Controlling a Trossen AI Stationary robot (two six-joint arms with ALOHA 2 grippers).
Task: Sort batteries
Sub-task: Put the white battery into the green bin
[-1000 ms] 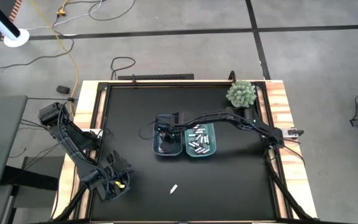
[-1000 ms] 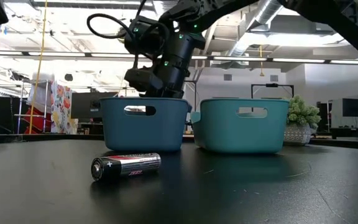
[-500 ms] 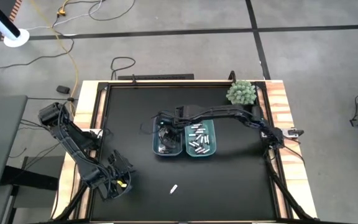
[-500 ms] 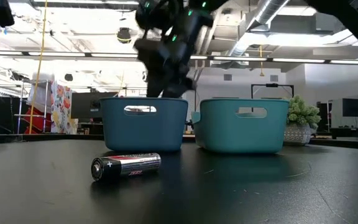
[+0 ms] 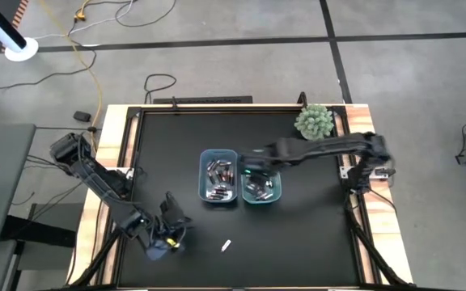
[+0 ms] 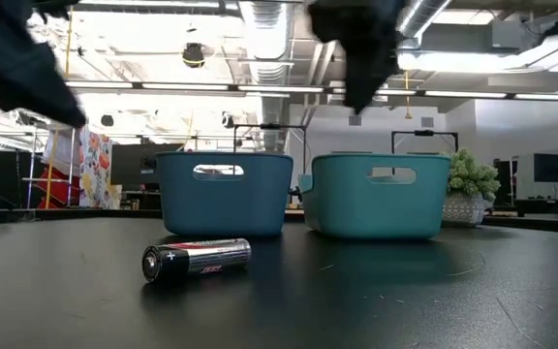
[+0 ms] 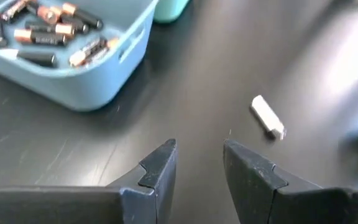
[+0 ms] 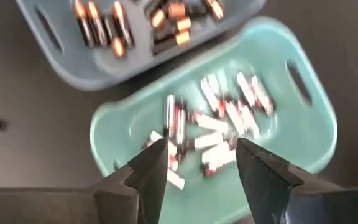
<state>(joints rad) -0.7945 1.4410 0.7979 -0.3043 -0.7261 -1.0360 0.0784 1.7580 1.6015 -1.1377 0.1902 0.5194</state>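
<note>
One silvery-white battery [image 5: 226, 245] lies on its side alone on the black table near the near edge; it also shows as the battery [image 6: 197, 259] and the battery [image 7: 268, 117]. My left gripper [image 7: 197, 165] is open, low over the table a little left of it, as the left gripper [image 5: 178, 234] shows from above. My right gripper [image 8: 201, 158] is open above the teal bin [image 8: 303, 130], which holds several silvery-white batteries [image 8: 219, 124]. The blue bin [image 5: 218, 176] holds several dark batteries [image 7: 42, 37] with copper ends.
The two bins stand side by side at the table's middle, the blue bin [image 6: 226, 204] left of the teal bin [image 6: 381, 206]. A small potted plant [image 5: 314, 121] sits at the far right corner. Bare black table [image 5: 298, 234] lies around the lone battery.
My right gripper has risen out of the blue bin and drawn back toward the table's right, now standing over the teal bin. My left gripper has moved toward the table's right, closer to the lone battery. The battery has stayed put.
</note>
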